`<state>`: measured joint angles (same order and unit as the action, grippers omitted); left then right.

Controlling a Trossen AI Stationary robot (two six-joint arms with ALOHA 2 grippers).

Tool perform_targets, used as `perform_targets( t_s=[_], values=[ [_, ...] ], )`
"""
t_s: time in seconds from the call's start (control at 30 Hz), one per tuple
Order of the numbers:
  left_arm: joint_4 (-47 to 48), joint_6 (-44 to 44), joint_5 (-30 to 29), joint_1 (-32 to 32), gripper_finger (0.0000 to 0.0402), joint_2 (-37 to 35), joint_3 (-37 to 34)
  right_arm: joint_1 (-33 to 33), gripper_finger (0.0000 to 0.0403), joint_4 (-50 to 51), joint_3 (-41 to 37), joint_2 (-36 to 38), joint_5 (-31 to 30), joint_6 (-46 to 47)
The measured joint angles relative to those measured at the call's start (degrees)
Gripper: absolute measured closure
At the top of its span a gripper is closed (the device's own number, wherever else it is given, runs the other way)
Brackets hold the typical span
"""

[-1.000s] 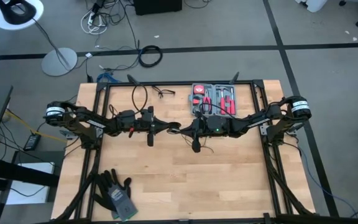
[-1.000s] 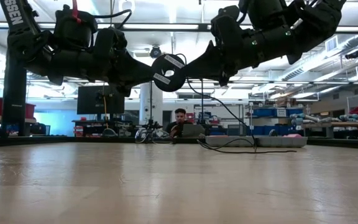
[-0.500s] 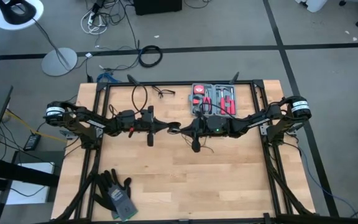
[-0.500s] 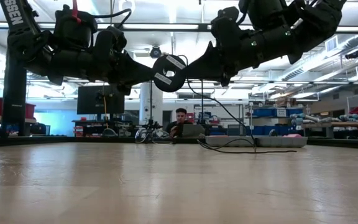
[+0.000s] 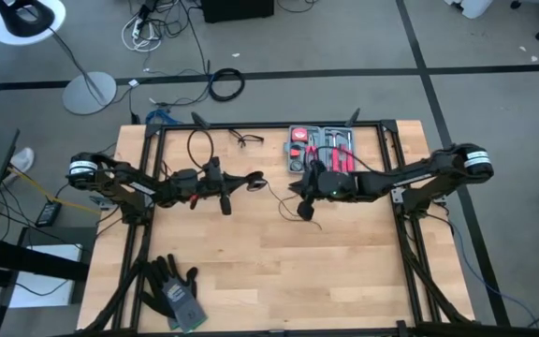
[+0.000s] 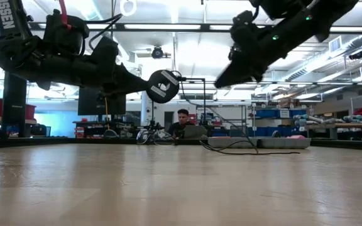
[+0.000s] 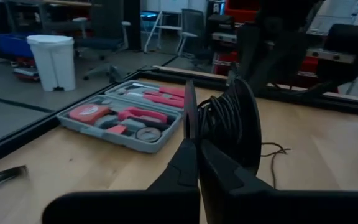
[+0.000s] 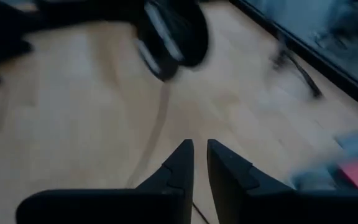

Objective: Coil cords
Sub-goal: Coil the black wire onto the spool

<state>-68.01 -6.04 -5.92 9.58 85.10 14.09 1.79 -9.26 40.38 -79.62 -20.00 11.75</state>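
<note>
The cord's black puck [image 6: 162, 86], round with a pale mark, hangs above the table's middle, and my left gripper [image 5: 247, 180] is shut on it. In the left wrist view it is a flat reel [image 7: 232, 121] with thin black cord wound on it. The loose cord [image 6: 204, 113] drops from the puck to the table and trails there [image 5: 302, 211]. My right gripper [image 6: 221, 81] hovers to the puck's right, tipped downward. Its fingers [image 8: 200, 149] stand slightly open with nothing between them. My left gripper pinches the puck between its two fingers at the rim nearest them [image 7: 189, 127]. The fingers come level from the table's left. The puck stands on edge, lifted clear of the table, and the cord hangs slack from it.
A grey case of red tools [image 5: 324, 150] lies at the far side near my right arm. A looped black cable [image 5: 199, 145] and a small glasses-like wire item [image 5: 248, 140] lie at the far left. Dark gloves [image 5: 174, 288] lie near the front left.
My right gripper has let go of the puck and drawn back toward the table's right edge, dipping a little. The puck stays in my left gripper, a little lower than before, with its pale-marked face turned a little away from the low camera.
</note>
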Motion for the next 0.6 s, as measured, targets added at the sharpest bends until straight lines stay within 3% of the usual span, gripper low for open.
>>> perform_targets(
  t_s=[0.17,0.4,0.6],
  values=[
    [0.1,0.8,-3.1,-0.1,0.0401,0.0,-0.6,1.4,0.0367,9.7,0.0,2.3,-1.9,6.4],
    [0.1,5.4,-12.7,-3.8,0.0401,0.0,-1.2,5.5,0.0389,13.8,0.0,2.3,-5.2,11.0],
    [-0.1,9.2,-17.2,-6.3,0.0401,0.0,-1.2,9.4,0.0397,18.9,0.0,3.1,-8.8,16.3]
  ],
)
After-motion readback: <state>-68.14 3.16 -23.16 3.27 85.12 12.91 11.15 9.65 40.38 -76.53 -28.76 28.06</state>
